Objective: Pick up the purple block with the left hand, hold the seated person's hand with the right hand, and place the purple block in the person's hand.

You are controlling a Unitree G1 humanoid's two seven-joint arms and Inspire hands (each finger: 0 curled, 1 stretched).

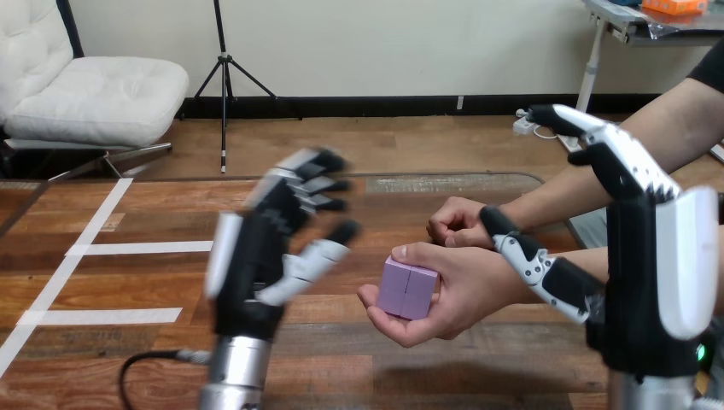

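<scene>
Head view: nearest, the robot's left hand (256, 265) hangs open above the wooden tabletop (128, 342), fingers spread and holding nothing. To its right, the robot's right hand (649, 256) is also open, fingers nearly straight, with its thumb (534, 260) in the air above the person's wrist; no curl round the wrist is visible. Just beyond, the small purple cube block (408, 289) sits in the person's cupped hand (470, 295), fingers wrapped about it. Behind that, the person's other hand (457, 224) is a fist. The handover looks done; only pulling both arms back seems left.
</scene>
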